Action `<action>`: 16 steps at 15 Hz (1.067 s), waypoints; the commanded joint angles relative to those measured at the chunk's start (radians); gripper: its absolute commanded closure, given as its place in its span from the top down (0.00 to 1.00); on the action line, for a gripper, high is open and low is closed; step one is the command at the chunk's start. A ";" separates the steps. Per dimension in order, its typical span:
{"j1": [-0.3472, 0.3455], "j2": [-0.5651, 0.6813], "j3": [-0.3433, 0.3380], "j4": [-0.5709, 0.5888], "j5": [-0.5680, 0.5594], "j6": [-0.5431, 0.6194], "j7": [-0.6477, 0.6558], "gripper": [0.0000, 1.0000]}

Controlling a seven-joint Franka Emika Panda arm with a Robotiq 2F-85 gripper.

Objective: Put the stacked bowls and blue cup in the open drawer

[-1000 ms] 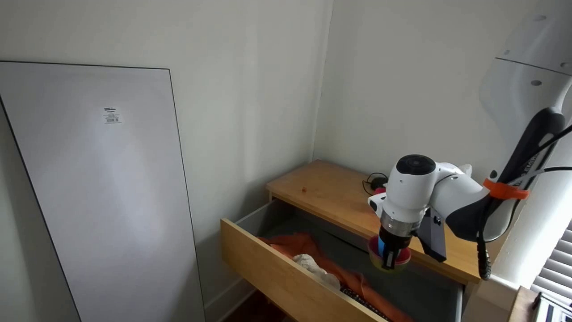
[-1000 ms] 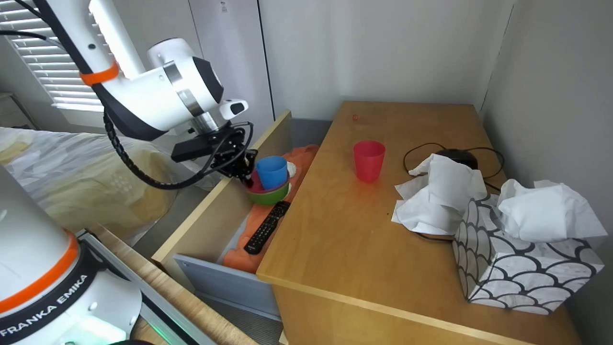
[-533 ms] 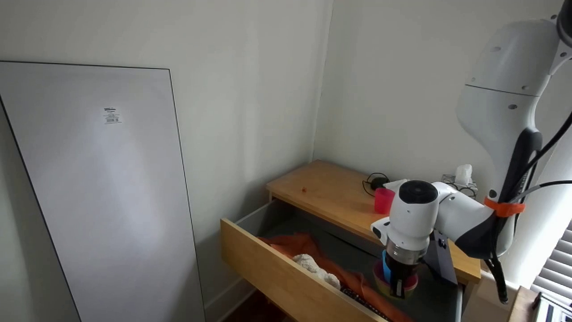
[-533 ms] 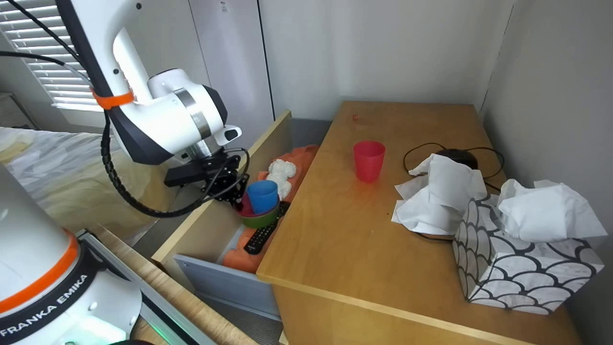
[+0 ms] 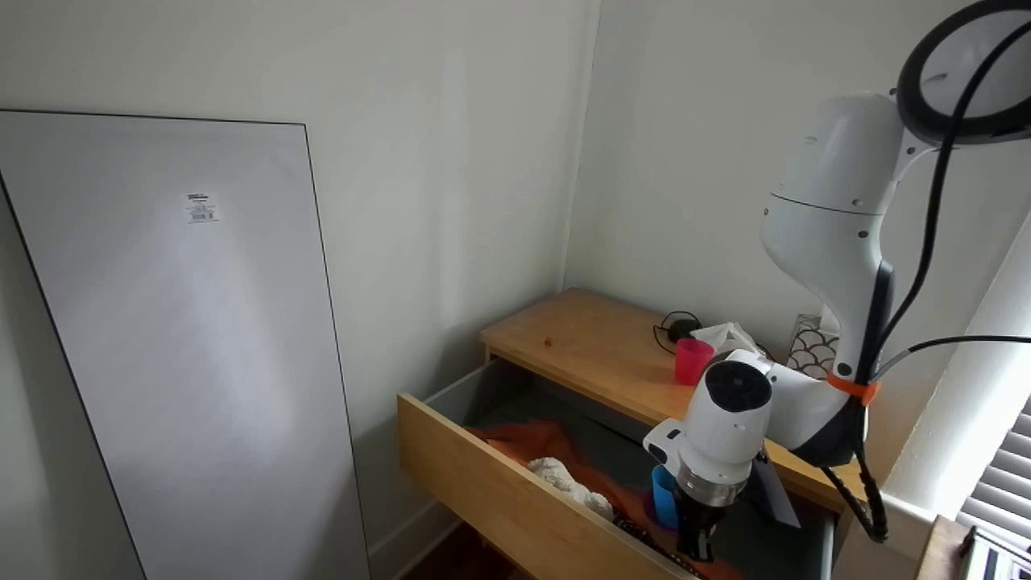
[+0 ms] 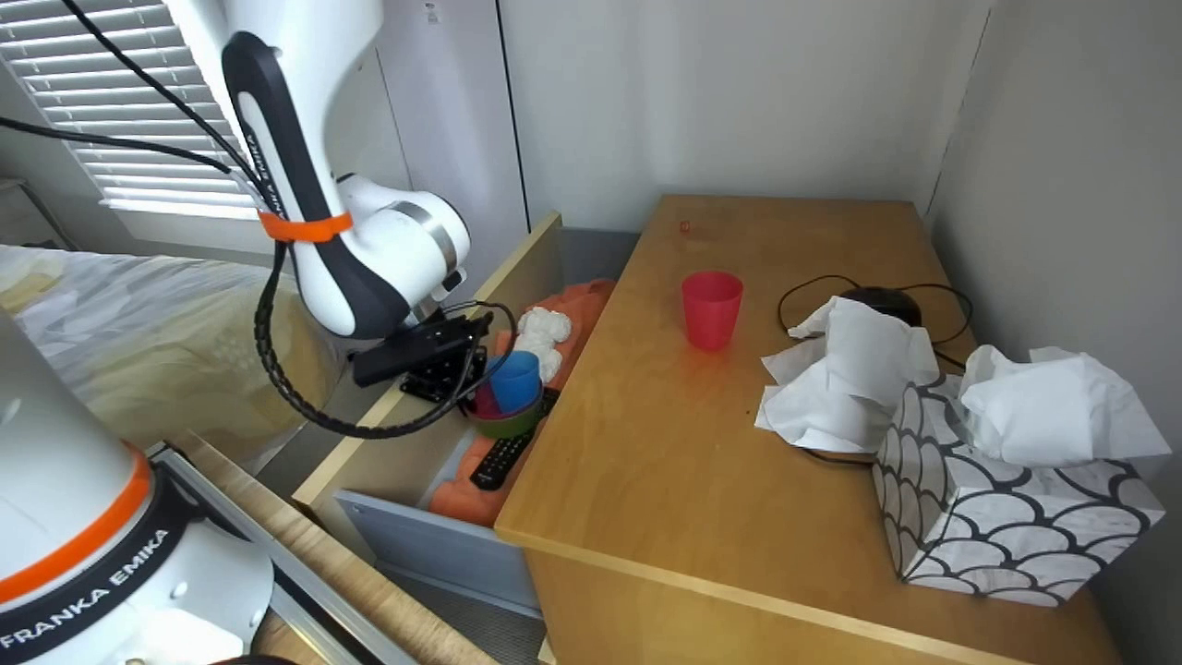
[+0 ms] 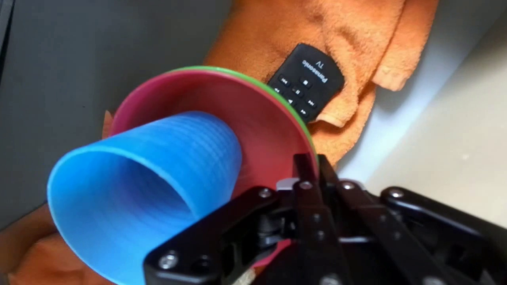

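Altogether, two stacked bowls (image 7: 271, 138) and one blue cup (image 7: 154, 174) form a single nested group, the cup standing inside the stack with its mouth upward, and all three are within the one open drawer (image 5: 499, 499). The end effector (image 7: 315, 166) is pinched narrow over the bowls' rim, one finger inside the wall and one outside, so it has hold of the bowls rather than the cup. Whether the base of the stack touches what lies beneath, I cannot tell. Just beside the rim, and partly covered by it in the wrist view, is one black remote (image 7: 309, 79) marked Panasonic TV, lying on an orange cloth (image 7: 257, 35) spread along the drawer. One lumpy white item (image 6: 542, 344) lies over the same cloth, near the cup. In both exterior views the arm (image 6: 397, 263) hides part of the stack. On the wooden surface (image 6: 628, 443) above are one red cup (image 6: 711, 314), one tiny red item (image 6: 684, 226), one black round device (image 6: 882, 303), some loose white tissue (image 6: 850, 369) and one patterned tissue box (image 6: 1016, 526). As for looks, the inner bowl of the pair is pink and the outer green; the blue cup is plain and bright, with fine rings round its wall.
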 commanded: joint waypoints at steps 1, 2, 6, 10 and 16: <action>-0.003 0.124 0.010 0.096 -0.168 -0.005 0.106 0.01; -0.009 0.147 0.014 0.112 -0.194 -0.008 0.119 0.01; -0.026 0.211 0.023 0.157 -0.282 -0.015 0.160 0.01; -0.022 0.216 0.017 0.155 -0.297 -0.008 0.150 0.45; 0.023 0.114 -0.016 0.045 -0.169 0.048 0.027 0.91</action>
